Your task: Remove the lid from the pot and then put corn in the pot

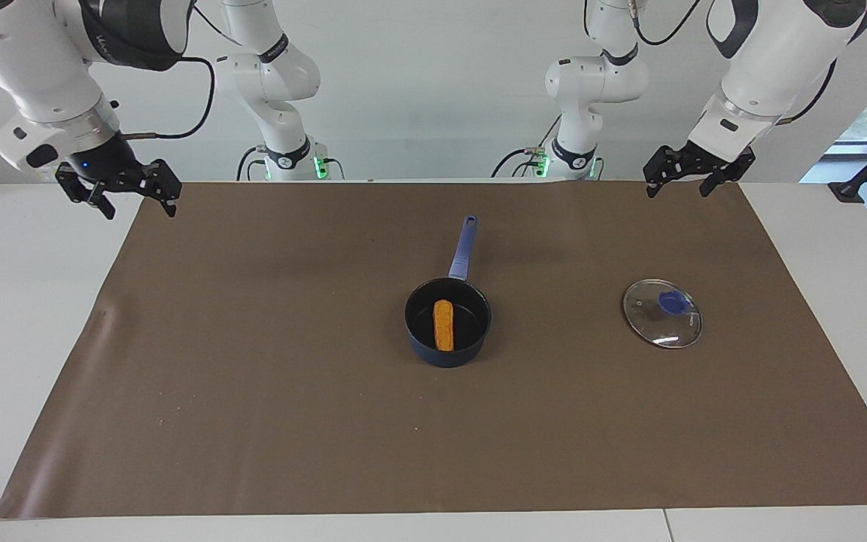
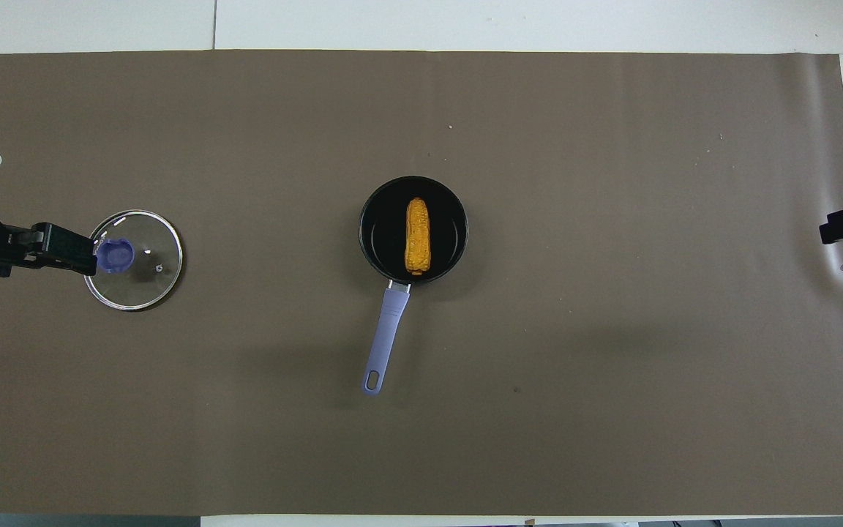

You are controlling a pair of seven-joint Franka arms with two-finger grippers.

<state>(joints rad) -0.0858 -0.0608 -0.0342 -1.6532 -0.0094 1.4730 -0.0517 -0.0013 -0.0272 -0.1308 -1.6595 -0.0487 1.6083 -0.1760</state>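
Corn lies inside the pot, mid table, handle pointing toward the robots. Lid flat on the table toward the left arm's end, well apart from the pot. Left pincer and right pincer both raised, spread wide, empty

pot: navy, uncovered, mid-mat, blue-purple handle pointed toward the robots | corn: yellow-orange cob laid flat inside | lid: clear glass, blue knob, set flat toward the left arm's end
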